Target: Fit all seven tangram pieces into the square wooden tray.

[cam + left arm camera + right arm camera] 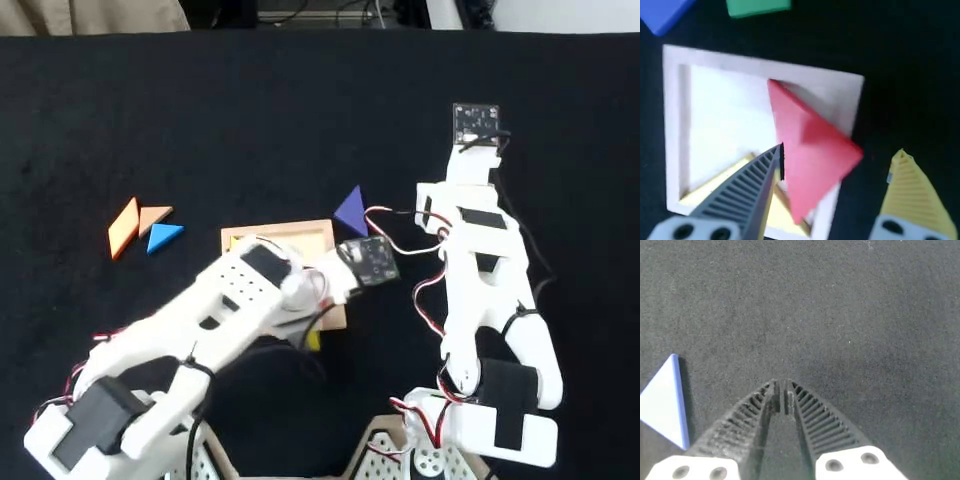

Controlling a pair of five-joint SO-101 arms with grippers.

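Note:
The square wooden tray (675, 125) lies under my left gripper (840, 152), which is open. A red triangle (810, 155) leans tilted on the tray's rim between the fingers, touching the grey finger (747, 187). A yellow piece (725, 187) lies flat in the tray. Beyond the tray are a green piece (757, 6) and a blue-purple triangle (350, 210). My right gripper (782, 397) is shut over bare black cloth, with the blue-purple triangle (662, 405) off to one side. In the high view the left arm (240, 300) covers much of the tray (280, 238).
At the far left of the black table lie an orange parallelogram (123, 227), a tan triangle (155, 214) and a small blue triangle (164, 236). The right arm (480, 260) stretches up the right side. A yellow bit (313, 340) shows under the left arm.

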